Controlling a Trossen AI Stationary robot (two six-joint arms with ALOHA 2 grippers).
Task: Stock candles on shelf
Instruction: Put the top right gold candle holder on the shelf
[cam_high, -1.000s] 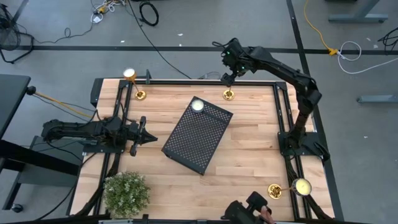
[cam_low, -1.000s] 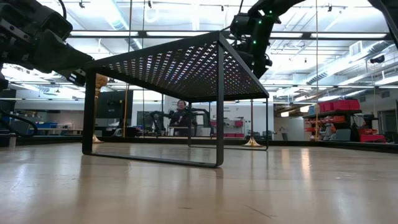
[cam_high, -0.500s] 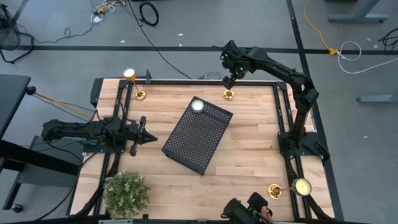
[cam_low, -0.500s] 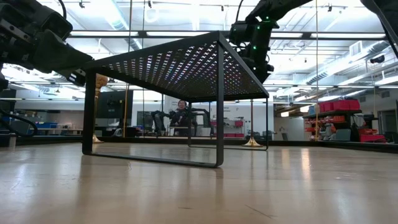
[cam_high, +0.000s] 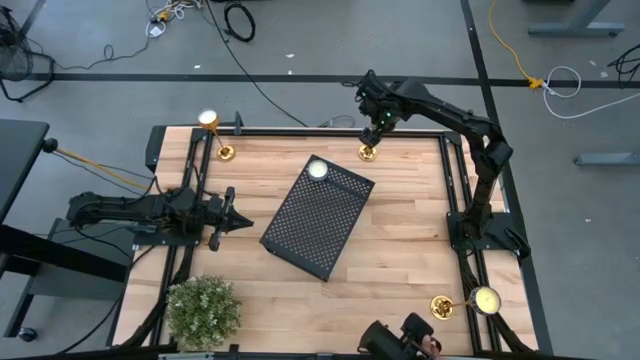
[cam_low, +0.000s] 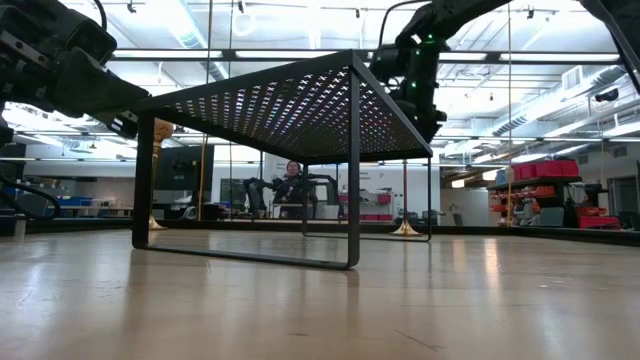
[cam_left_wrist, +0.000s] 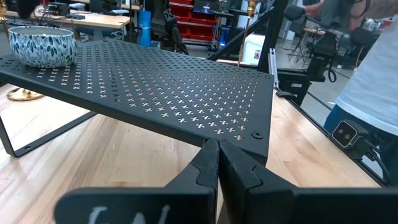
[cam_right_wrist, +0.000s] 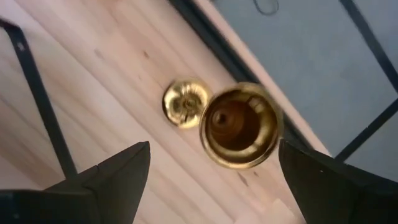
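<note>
The black perforated shelf (cam_high: 318, 216) stands on its legs mid-table, with a small patterned bowl (cam_left_wrist: 42, 45) at its far corner. One gold candle stands at the table's far edge: round base (cam_right_wrist: 185, 102), brass cup top (cam_right_wrist: 241, 126), thin stem (cam_low: 405, 190). My right gripper (cam_right_wrist: 214, 162) hangs open above it, pointing steeply down, a finger on each side of the cup and clear of it. A second candle (cam_high: 210, 122) stands at the far left corner. A third (cam_high: 485, 299) stands at the near right corner. My left gripper (cam_left_wrist: 217, 155) waits shut, level, just left of the shelf.
A bushy green plant (cam_high: 203, 310) sits at the near left corner. Black frame rails (cam_high: 300, 131) run along the far edge beside the candle under my right gripper. A person (cam_left_wrist: 373, 74) stands beyond the table's near side. Bare wood (cam_high: 410, 230) lies right of the shelf.
My right gripper has come down toward the candle at the far edge and tipped more steeply downward, staying open. The candles and the shelf have kept their places.
</note>
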